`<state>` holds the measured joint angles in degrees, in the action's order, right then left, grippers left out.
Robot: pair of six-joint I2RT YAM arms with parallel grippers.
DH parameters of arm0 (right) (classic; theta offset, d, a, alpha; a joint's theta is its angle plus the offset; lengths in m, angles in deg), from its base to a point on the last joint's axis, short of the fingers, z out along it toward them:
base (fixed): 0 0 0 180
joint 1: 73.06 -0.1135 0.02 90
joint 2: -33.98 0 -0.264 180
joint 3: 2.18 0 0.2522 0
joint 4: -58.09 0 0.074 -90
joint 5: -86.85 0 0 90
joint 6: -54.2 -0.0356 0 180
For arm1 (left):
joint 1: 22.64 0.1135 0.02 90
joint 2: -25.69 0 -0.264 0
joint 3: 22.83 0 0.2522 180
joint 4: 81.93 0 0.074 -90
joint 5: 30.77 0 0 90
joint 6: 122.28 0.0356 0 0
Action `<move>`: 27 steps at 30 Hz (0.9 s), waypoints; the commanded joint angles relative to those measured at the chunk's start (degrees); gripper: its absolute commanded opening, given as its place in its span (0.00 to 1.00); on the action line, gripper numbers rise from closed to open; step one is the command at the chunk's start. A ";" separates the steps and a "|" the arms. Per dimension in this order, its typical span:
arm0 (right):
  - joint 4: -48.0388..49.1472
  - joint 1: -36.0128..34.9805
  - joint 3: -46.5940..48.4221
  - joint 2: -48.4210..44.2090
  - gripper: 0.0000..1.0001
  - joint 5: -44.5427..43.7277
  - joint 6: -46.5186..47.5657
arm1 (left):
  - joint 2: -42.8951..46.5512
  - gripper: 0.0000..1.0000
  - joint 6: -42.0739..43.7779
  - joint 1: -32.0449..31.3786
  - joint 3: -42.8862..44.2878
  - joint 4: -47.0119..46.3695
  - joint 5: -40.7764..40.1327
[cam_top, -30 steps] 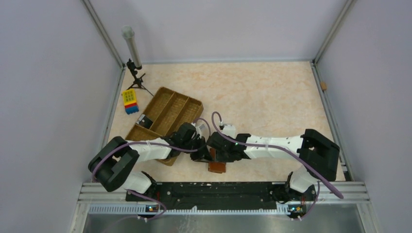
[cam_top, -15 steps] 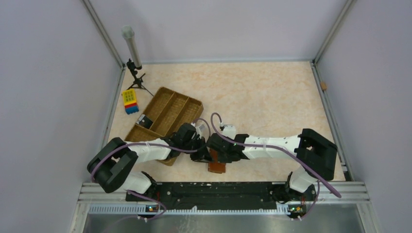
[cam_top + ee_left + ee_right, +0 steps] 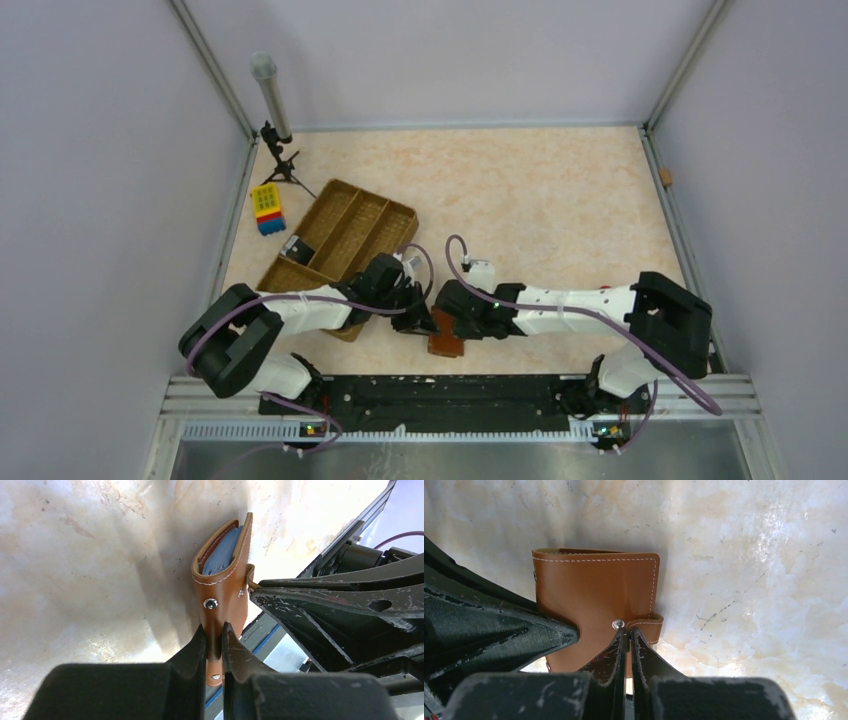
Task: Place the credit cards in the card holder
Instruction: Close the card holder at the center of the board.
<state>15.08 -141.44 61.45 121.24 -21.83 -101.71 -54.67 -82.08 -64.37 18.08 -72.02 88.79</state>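
Observation:
The brown card holder (image 3: pixel 446 345) stands on edge near the table's front edge. In the left wrist view the holder (image 3: pixel 222 587) gapes at the top, with bluish-grey credit cards (image 3: pixel 222 550) inside it. My left gripper (image 3: pixel 215 635) is shut on the holder's lower cover; it also shows in the top view (image 3: pixel 424 322). My right gripper (image 3: pixel 628 632) is shut at the holder's side (image 3: pixel 594 595), its tips at the snap and pinching the strap tab (image 3: pixel 650 626). It comes in from the right in the top view (image 3: pixel 455 322).
A large brown compartmented tray (image 3: pixel 340 235) lies left of the grippers, with a small dark item in one compartment. A yellow-and-blue block (image 3: pixel 267 208) and a tripod with a tube (image 3: pixel 275 100) stand at the far left. The front rail (image 3: pixel 450 390) is just in front of the holder.
My right arm has barely moved beside the holder. The left arm and the holder have stayed in place.

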 commanded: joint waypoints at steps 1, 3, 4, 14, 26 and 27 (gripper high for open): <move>3.24 -0.90 -2.20 -3.31 0.00 -1.10 -1.14 | -0.96 0.00 2.49 -0.38 -1.27 6.33 -4.78; 4.04 -0.94 -2.59 -3.73 0.00 -1.30 -1.01 | -1.16 0.00 2.49 -0.36 -1.32 6.23 -4.71; 4.77 -1.01 -2.85 -4.03 0.00 -1.39 -0.74 | -1.20 0.00 2.50 -0.36 -1.32 6.19 -4.69; 8.17 -0.98 -4.01 -4.52 0.00 -1.34 0.60 | -1.64 0.00 2.52 -0.55 -1.27 6.23 -4.62; 9.14 -1.05 -3.80 -2.64 0.00 -0.50 1.81 | -1.87 0.00 2.67 -0.72 -1.15 6.20 -4.73; 9.36 -1.06 -3.74 -2.63 0.00 -0.51 2.06 | -1.90 0.00 2.69 -0.76 -1.17 6.23 -4.74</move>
<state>21.70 -141.57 57.36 118.58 -22.18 -100.63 -54.72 -82.01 -64.46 18.08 -72.04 88.77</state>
